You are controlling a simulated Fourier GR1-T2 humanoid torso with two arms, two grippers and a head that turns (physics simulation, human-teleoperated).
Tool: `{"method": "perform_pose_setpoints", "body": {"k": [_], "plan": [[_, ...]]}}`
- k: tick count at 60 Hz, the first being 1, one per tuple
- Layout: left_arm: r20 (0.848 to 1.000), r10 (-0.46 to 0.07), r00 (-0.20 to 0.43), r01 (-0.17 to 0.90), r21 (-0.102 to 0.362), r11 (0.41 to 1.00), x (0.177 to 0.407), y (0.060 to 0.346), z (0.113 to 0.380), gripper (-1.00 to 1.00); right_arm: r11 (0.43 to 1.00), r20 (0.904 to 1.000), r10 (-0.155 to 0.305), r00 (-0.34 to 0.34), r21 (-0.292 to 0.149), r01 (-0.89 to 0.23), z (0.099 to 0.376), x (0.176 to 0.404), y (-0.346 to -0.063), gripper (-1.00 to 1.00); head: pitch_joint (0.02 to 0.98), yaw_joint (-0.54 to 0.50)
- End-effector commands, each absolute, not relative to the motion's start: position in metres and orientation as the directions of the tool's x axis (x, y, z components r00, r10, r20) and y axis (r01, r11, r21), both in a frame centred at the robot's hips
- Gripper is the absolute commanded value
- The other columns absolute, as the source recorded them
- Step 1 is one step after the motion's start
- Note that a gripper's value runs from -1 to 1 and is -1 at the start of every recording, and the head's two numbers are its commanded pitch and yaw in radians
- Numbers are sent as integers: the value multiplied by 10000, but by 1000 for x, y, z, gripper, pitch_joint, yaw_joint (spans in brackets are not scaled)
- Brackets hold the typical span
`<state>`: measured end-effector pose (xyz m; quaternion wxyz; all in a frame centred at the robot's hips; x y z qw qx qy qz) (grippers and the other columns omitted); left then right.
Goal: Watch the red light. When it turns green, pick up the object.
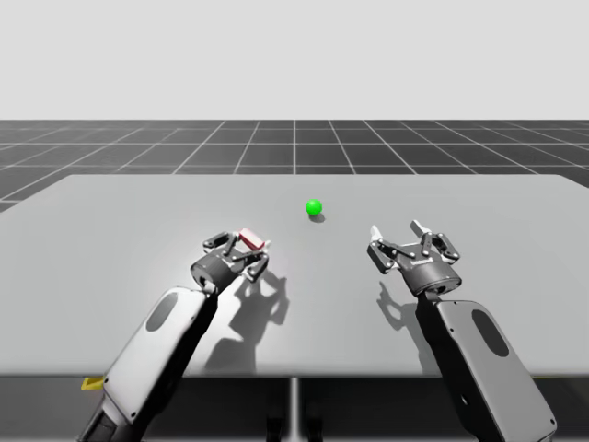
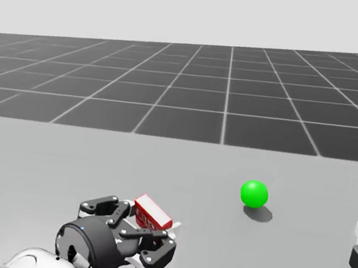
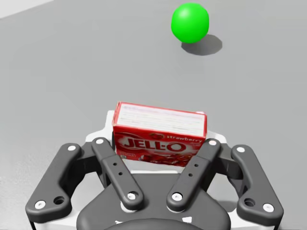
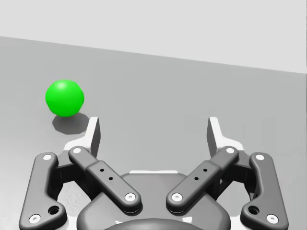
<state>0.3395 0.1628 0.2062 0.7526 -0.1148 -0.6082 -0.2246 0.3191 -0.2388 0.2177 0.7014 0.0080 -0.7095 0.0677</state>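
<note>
Light (image 1: 314,207) is showing green, a little ball sitting on the grey tabletop (image 1: 110,230) at roughly 1 o'clock from the red box (image 3: 163,122) in the high view. That box is clamped between both fingers of my left end effector (image 3: 158,139), gripped from its two short sides with the printed face toward the wrist camera, and it's closed up so no telling what's inside. My right end effector (image 4: 154,132) sits off at 3 o'clock, fingers spread wide over bare tabletop, with the light at its 10 o'clock.
</note>
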Motion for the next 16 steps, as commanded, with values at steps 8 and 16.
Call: {"method": "perform_pose_setpoints", "body": {"k": [8,16], "plan": [[9801,-1967,-270,4827,1851,8560,359,154,292,1000,9910,9958,896,-163,-908,-979,217,320,-240,-1000,434,142],[9809,-1668,-1001,4358,1939,8789,360,152,336,1000,9906,9951,967,-187,-980,-955,217,321,-240,-1000,436,143]]}}
